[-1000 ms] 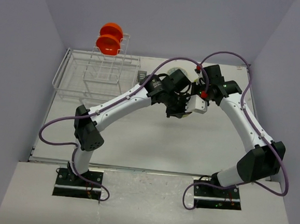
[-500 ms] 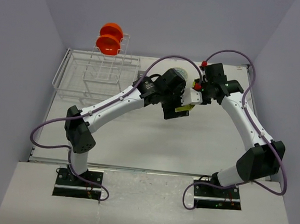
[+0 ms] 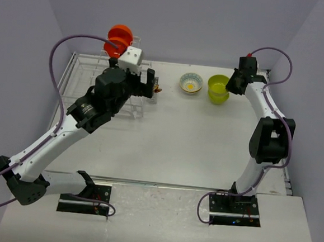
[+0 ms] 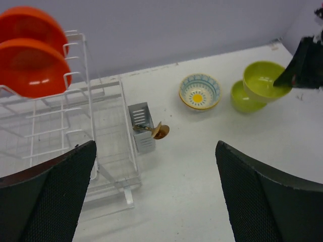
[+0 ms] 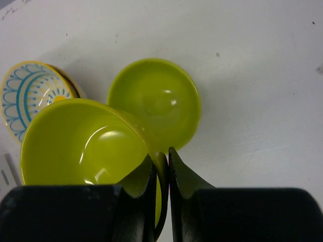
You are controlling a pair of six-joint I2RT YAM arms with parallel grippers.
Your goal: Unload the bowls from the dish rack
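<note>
Two orange bowls [image 4: 33,65] stand on edge in the rack [image 4: 108,146], tabletop's far-left corner, just beyond the released left hand [image 4: 159,194], the nearer one; right hand [image 5: 161,174] grips a green bowl [image 5: 81,141] by its rim.

Dish rack [image 4: 70,108] partly beyond left edge

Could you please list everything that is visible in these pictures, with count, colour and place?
orange-red bowls: two, orange-red, on edge in the rack's upper tier
patterned bowls: two, white with blue and yellow, on the table
lime-green bowls: two, lime-green; one on the table, one held beside it
dish rack: one, white wire, far left of the table
cutlery holder: one, grey, at the rack's side
utensil: one, brown, in the cutlery holder
table: one, white
left end effector: black, open, above the rack's edge
right end effector: black, shut on a lime-green bowl's rim
</note>
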